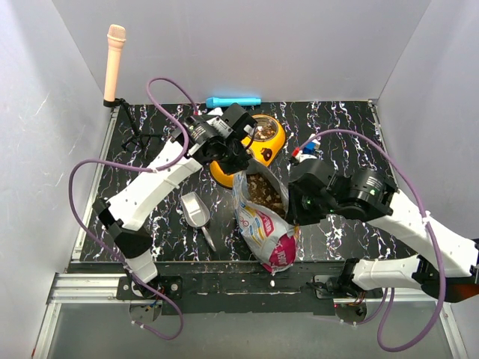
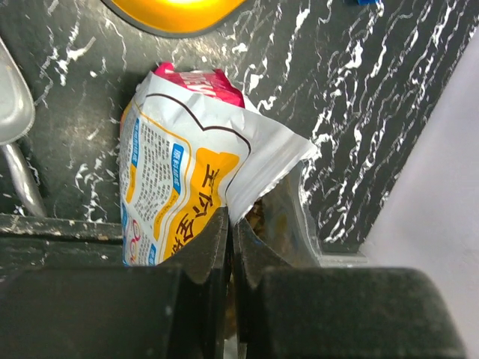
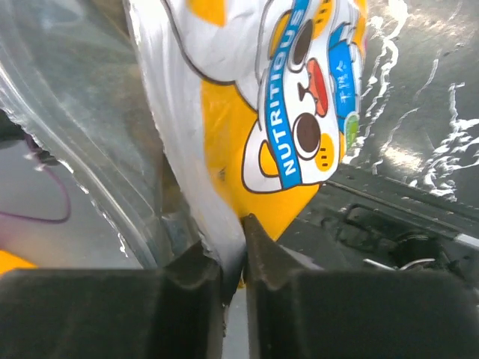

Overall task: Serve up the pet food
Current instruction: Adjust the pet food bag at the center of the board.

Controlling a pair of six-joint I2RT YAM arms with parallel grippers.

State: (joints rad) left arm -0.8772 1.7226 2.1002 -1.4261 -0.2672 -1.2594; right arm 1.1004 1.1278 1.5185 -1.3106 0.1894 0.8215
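The white-blue-pink foil bag [image 1: 263, 228] stands open at the front edge of the mat, leaning toward the front. Brown kibble pet food [image 1: 264, 191] shows in its mouth and, in the left wrist view, just inside the rim [image 2: 257, 218]. My left gripper [image 1: 238, 162] is shut on the bag's far rim [image 2: 187, 164], fingertips [image 2: 217, 228] pinching the foil. My right gripper [image 1: 296, 203] is shut on the bag's right rim [image 3: 292, 112]. The yellow double bowl [image 1: 275, 149] sits just behind the bag; its far compartment holds some kibble [image 1: 263, 133].
A metal scoop [image 1: 195, 210] lies on the mat left of the bag and shows in the left wrist view [image 2: 12, 105]. A blue object [image 1: 233, 101] lies at the back wall. A beige microphone-like post [image 1: 114, 63] stands at the back left corner.
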